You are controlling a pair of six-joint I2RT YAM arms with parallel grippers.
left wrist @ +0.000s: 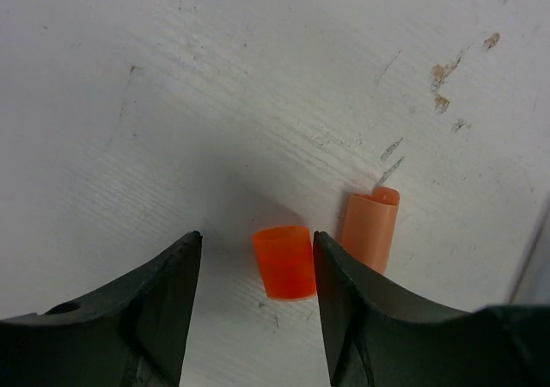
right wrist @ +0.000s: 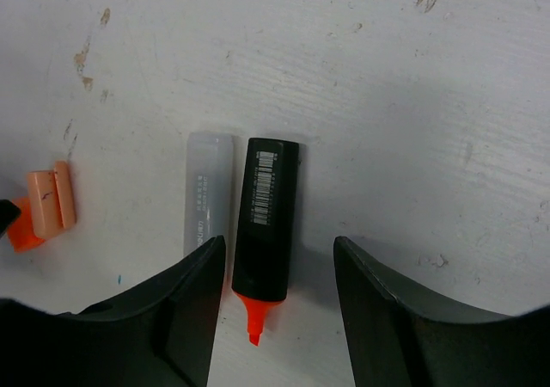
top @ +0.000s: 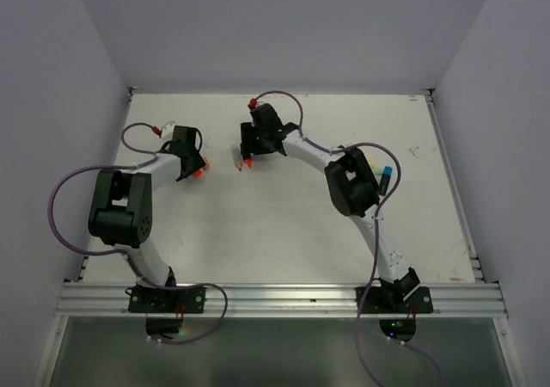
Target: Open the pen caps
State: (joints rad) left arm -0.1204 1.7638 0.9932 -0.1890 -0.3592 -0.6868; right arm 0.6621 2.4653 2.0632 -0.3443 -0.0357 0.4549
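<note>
An orange pen cap [left wrist: 284, 261] lies on the white table between the fingers of my open left gripper [left wrist: 258, 262], close against the right finger. A peach cap [left wrist: 371, 230] lies just outside that finger. In the top view the orange cap [top: 198, 173] shows at my left gripper [top: 191, 167]. My right gripper [right wrist: 279, 271] is open and straddles a black highlighter body [right wrist: 266, 219] with its bare orange tip [right wrist: 255, 322] pointing at the camera. A pale translucent pen body [right wrist: 208, 193] lies beside it. The peach cap [right wrist: 51, 199] also shows far left in that view.
Blue and yellow pieces [top: 385, 171] lie half hidden behind my right arm's elbow. Brown stains [left wrist: 441, 77] mark the table [top: 284, 224]. Walls close the table at the back and both sides. My right gripper [top: 244, 160] is near the table's middle back.
</note>
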